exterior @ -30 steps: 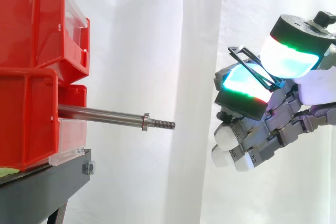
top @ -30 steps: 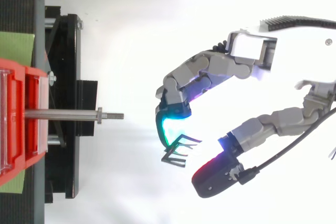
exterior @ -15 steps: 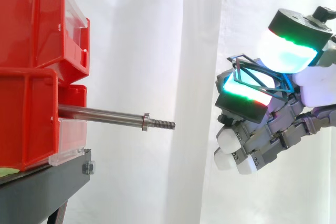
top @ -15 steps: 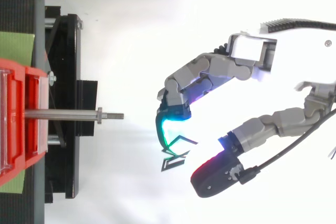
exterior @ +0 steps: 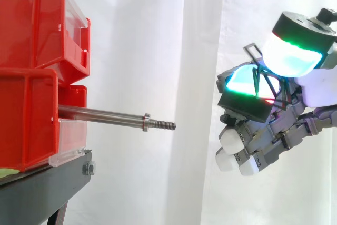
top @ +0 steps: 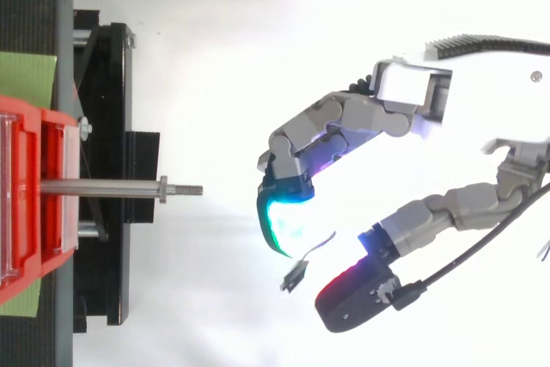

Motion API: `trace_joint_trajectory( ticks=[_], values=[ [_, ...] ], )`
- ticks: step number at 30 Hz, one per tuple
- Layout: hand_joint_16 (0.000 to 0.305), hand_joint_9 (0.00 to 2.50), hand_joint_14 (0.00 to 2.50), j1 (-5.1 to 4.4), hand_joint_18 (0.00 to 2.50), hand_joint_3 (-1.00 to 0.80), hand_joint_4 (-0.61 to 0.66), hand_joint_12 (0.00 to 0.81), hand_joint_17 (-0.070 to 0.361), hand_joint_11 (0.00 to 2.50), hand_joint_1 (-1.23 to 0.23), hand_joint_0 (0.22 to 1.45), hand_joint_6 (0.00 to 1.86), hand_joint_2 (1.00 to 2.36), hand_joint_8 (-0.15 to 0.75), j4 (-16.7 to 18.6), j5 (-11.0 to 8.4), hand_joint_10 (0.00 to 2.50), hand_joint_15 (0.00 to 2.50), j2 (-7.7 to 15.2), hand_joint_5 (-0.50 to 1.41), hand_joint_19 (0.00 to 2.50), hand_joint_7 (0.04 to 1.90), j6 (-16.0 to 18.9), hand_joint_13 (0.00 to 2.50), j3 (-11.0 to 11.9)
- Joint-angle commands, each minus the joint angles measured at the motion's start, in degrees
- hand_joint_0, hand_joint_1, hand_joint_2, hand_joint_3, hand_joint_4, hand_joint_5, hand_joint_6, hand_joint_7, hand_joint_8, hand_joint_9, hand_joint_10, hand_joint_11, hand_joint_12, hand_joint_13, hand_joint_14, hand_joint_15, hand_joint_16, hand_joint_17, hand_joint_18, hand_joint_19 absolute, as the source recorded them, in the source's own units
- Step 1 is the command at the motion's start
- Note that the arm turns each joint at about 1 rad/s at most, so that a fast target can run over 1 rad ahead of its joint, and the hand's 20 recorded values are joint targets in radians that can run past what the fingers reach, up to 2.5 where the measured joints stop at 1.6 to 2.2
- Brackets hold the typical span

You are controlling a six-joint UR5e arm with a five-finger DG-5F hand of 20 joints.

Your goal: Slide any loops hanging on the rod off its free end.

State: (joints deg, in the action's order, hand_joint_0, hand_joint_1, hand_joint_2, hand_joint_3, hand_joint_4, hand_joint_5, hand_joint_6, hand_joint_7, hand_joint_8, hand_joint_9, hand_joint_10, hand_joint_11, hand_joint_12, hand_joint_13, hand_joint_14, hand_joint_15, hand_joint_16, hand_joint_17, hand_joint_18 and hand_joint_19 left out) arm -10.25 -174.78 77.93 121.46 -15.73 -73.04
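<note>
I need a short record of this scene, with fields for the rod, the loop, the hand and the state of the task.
rod: silver metal rod, level, sticking out from the red plastic bins; its threaded free end points toward the hand; nothing hangs on it
loop: small black wire loop, clear of the rod, out beyond its free end
hand: hand, fingers curled, pinching the black wire loop between two glowing pads
gap: open space between the rod's tip and the hand
task state: loop is off the rod, not yet let go
</note>
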Motion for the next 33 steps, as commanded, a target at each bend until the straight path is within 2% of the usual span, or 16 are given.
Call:
trace_joint_trajectory(
  ticks=[1, 8, 13, 16, 25, 33],
  values=[
    [0.035, 0.71, 0.0, -0.04, 0.52, -0.5, 0.12, 0.218, 0.08, 0.1, -0.82, 0.63, 0.82, 1.0, 0.236, -0.2, -0.05, 0.0, 0.0, 0.0, -0.2, 0.09, 1.15, 0.0, 0.61, 0.0],
    [0.035, 0.72, 0.0, -0.04, 0.53, -0.5, 0.12, 0.217, 0.079, 0.1, -0.83, 0.63, 0.82, 1.0, 0.231, -0.2, -0.05, 0.0, 0.0, 0.0, -0.2, 0.1, 1.14, 0.0, 0.62, 0.0],
    [0.035, 0.74, 0.0, -0.04, 0.53, -0.5, 0.13, 0.217, 0.079, 0.1, -0.7, 0.59, 0.82, 1.0, 0.239, 0.0, -0.05, 0.0, 0.0, 0.0, -0.18, 0.11, 1.18, 0.0, 0.62, 0.0],
    [0.036, 0.75, 0.0, -0.04, 0.53, -0.5, 0.13, 0.217, 0.08, 0.1, -0.68, 0.59, 0.81, 1.0, 0.242, -0.2, -0.05, 0.0, 0.01, -0.1, -0.18, 0.12, 1.18, 0.0, 0.62, 0.0],
    [0.036, 0.75, 0.0, -0.21, 0.54, -0.5, 0.13, 0.218, 0.08, 0.1, -0.71, 0.6, 0.81, 1.0, 0.242, -0.6, -0.05, 0.0, 0.01, 0.0, -0.17, 0.11, 1.2, 0.4, 0.63, 0.0],
    [0.035, 0.75, 0.0, -0.21, 0.54, -0.44, 0.05, 0.217, 0.079, 0.11, -0.73, 0.61, 0.83, 1.01, 0.246, -0.9, -0.14, 0.0, 0.01, 0.0, -0.18, 0.11, 1.23, 1.2, 0.63, 0.0]
  ],
)
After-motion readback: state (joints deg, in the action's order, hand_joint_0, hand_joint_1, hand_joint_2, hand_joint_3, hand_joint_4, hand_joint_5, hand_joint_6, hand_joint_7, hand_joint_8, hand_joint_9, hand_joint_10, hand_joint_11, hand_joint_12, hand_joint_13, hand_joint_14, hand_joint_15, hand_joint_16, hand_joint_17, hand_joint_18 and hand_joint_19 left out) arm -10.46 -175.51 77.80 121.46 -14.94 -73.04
